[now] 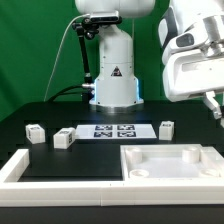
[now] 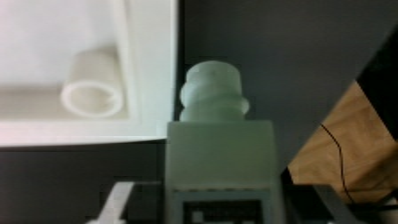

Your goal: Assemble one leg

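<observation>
In the wrist view my gripper (image 2: 217,205) is shut on a leg (image 2: 222,140), a white block with a rounded peg on its far end and a tag face near the fingers (image 2: 125,200). It hangs above the edge of the large white tray-like piece (image 2: 71,40), beside that piece's round socket post (image 2: 93,88). In the exterior view the gripper (image 1: 211,106) is high at the right, above the tray-like piece (image 1: 170,160); the held leg is not clear there. Three more legs lie on the table (image 1: 36,131) (image 1: 65,138) (image 1: 166,127).
The marker board (image 1: 114,130) lies in front of the robot base (image 1: 115,75). A white L-shaped border (image 1: 20,170) runs along the front at the exterior view's left. In the wrist view a brown surface with a thin cable (image 2: 356,150) shows past the black table.
</observation>
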{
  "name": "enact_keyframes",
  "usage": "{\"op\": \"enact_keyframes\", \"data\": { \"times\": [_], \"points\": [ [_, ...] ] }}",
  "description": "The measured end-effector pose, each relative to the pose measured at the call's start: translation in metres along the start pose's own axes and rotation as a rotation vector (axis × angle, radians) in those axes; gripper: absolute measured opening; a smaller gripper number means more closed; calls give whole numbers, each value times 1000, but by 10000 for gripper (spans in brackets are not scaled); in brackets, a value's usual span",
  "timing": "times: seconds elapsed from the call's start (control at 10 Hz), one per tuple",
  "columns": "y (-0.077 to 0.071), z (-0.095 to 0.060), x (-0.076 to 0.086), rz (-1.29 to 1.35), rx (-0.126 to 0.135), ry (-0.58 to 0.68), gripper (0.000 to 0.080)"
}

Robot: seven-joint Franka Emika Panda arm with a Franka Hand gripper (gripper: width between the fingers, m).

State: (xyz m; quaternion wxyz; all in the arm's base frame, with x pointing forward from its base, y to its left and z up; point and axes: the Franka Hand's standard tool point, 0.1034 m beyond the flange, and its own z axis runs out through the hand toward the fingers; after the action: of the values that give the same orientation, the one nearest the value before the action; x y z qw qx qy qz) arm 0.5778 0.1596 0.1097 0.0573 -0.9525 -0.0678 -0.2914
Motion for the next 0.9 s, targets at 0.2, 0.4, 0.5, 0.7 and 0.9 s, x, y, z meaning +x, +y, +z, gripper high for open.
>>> {"op": "enact_keyframes", "data": {
  "times": [0.2,0.4,0.5,0.7,0.9],
  "points": [
    [27,7,10,-79,-31,11,287],
    [43,14,20,-117,-49,26,287],
    [42,14,19,-116,-47,23,287],
    [42,14,18,-116,-47,22,287],
    [42,15,18,-116,-48,21,287]
  ]
}}
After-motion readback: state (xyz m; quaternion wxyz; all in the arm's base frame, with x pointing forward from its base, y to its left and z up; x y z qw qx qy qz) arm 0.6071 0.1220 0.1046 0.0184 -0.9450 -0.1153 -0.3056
